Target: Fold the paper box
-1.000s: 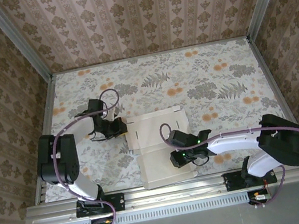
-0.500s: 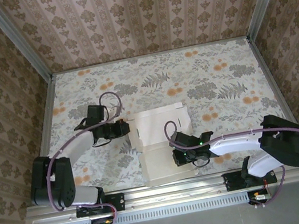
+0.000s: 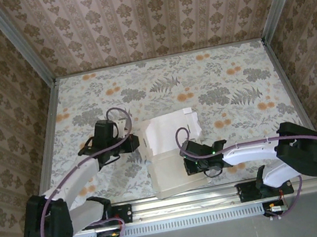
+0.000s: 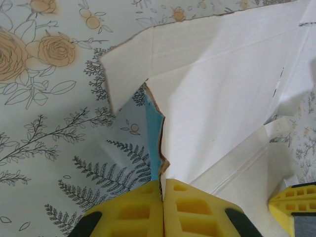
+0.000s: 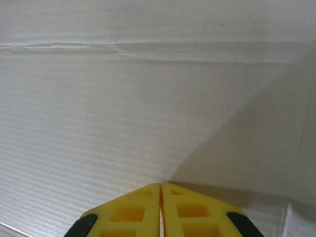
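The paper box (image 3: 170,130) lies unfolded on the floral table (image 3: 232,81), white face up, with a crease across it. My left gripper (image 3: 135,141) is shut on its torn left edge. In the left wrist view the yellow fingers (image 4: 133,212) pinch that edge, with the gripper (image 4: 163,190) closed on the paper box (image 4: 222,98). The edge is raised, so the turquoise underside (image 4: 153,133) shows. My right gripper (image 3: 187,165) is shut, its tips resting on the near white panel (image 3: 170,178). The right wrist view shows the gripper (image 5: 160,190) closed against the ribbed white card (image 5: 148,98).
A metal rail (image 3: 185,201) runs along the near table edge by the arm bases. Wallpapered walls (image 3: 146,16) enclose the table on three sides. A yellow finger of the right gripper (image 4: 294,200) shows at the lower right of the left wrist view.
The left arm has raised its gripper with the card's left edge, which has lifted. The right gripper has closed the last bit on the near panel.
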